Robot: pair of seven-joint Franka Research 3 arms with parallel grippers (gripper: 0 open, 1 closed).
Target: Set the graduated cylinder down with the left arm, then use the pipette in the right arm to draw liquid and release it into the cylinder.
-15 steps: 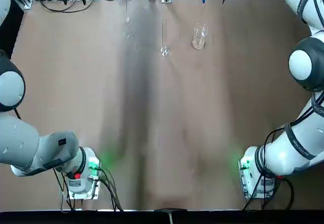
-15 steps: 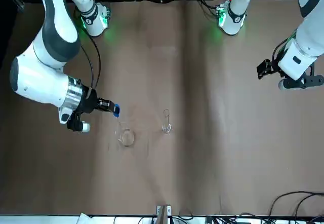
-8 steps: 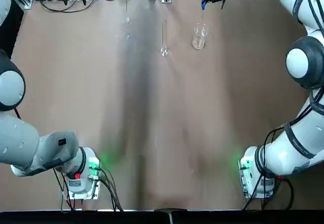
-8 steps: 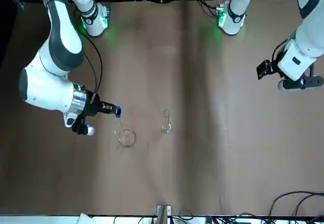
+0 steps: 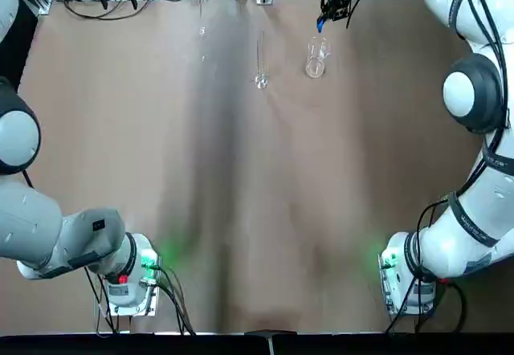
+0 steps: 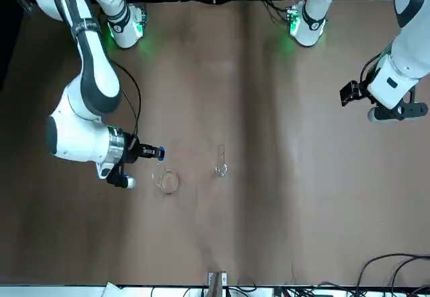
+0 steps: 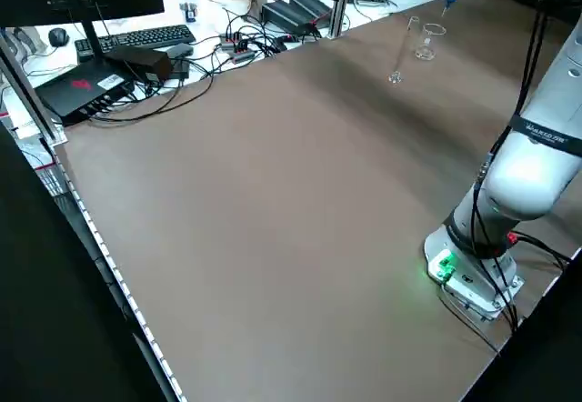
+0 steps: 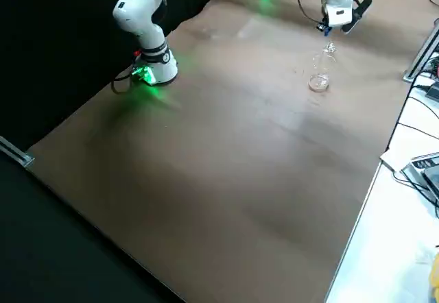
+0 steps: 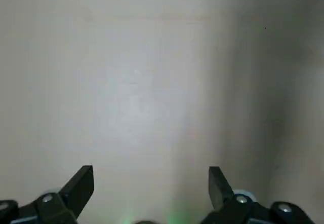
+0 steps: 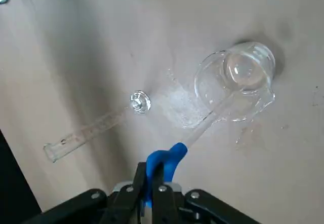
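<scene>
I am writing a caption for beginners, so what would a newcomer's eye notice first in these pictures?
Probably the bright blue bulb, squeezed in the right claw near the beaker. Next, the graduated cylinder, standing on the table beside that beaker.

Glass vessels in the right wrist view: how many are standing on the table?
2: the beaker, and the slim graduated cylinder beside it. No other shows here; some outside this view may be hidden.

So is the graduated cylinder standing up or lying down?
Upright: the graduated cylinder has its round foot down on the brown table.
</scene>
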